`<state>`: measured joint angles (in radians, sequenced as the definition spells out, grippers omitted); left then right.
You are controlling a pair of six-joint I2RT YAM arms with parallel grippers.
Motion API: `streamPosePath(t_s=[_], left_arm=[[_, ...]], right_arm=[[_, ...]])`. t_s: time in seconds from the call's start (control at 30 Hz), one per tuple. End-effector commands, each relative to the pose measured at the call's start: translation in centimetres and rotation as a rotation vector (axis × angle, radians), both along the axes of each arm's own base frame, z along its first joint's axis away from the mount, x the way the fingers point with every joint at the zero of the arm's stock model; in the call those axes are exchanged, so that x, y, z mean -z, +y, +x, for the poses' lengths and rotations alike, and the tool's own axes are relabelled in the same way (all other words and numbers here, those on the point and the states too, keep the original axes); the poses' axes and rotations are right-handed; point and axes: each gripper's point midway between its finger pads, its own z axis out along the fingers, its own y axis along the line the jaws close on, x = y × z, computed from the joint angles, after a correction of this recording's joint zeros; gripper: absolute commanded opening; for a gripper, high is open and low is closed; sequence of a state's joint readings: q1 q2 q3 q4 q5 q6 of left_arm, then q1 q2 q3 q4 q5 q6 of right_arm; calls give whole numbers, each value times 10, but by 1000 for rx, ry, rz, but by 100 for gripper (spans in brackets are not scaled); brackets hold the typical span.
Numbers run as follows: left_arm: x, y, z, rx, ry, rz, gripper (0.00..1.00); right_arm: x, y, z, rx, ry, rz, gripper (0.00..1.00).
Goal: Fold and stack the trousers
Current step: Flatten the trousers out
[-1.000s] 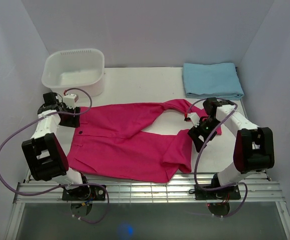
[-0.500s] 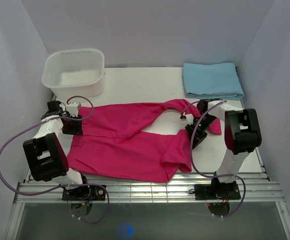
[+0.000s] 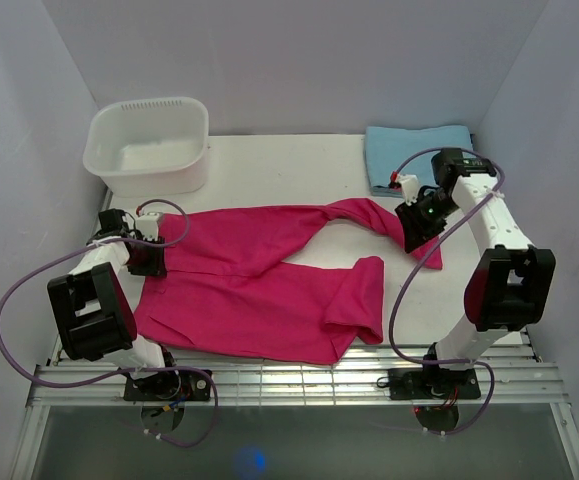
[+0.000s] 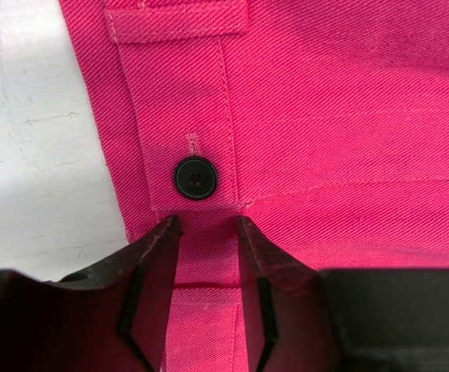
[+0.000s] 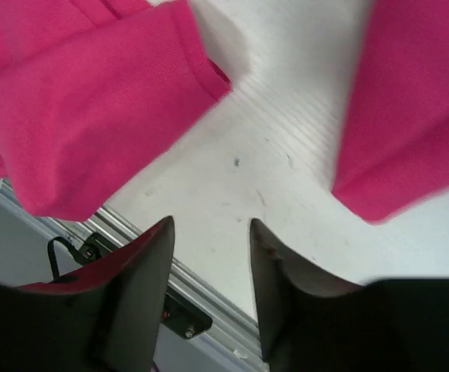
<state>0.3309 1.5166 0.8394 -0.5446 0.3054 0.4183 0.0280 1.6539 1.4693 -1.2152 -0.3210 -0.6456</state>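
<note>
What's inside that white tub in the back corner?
Only the white tub shows its own bare floor and walls; nothing lies in it. The strip just behind its near rim is hidden.

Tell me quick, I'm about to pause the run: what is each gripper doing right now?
Left gripper: open, fingers either side of the trousers' waistband.
Right gripper: open, holding nothing.

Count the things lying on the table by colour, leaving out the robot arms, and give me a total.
Pink: 1, the trousers
Light blue: 1, the folded cloth
White: 1, the tub
Total: 3
</note>
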Motion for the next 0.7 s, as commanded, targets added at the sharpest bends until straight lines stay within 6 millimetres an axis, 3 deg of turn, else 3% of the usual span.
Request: streamPosePath(t_s=[0.0, 0.03, 0.1, 0.17, 0.3, 0.53, 0.6, 0.67], left_arm=[[-10, -3, 5, 20, -57, -4, 48], [-11, -3, 5, 19, -58, -3, 48], [-13, -2, 6, 21, -67, 5, 49], [-14, -3, 6, 22, -66, -4, 50], [-14, -9, 5, 13, -60, -39, 51], [-16, -9, 7, -1, -59, -49, 51], [-15, -8, 7, -6, -55, -42, 51], [-16, -6, 9, -10, -57, -33, 51]], right_arm=[[36, 22, -61, 4, 285, 62, 54], [45, 25, -69, 19, 319, 74, 65], [71, 30, -84, 36, 351, 80, 73], [85, 30, -83, 44, 316, 73, 83], [98, 50, -79, 38, 297, 189, 85], [119, 72, -75, 65, 379, 292, 61], [126, 75, -75, 77, 400, 298, 59], [130, 76, -75, 87, 412, 299, 48]])
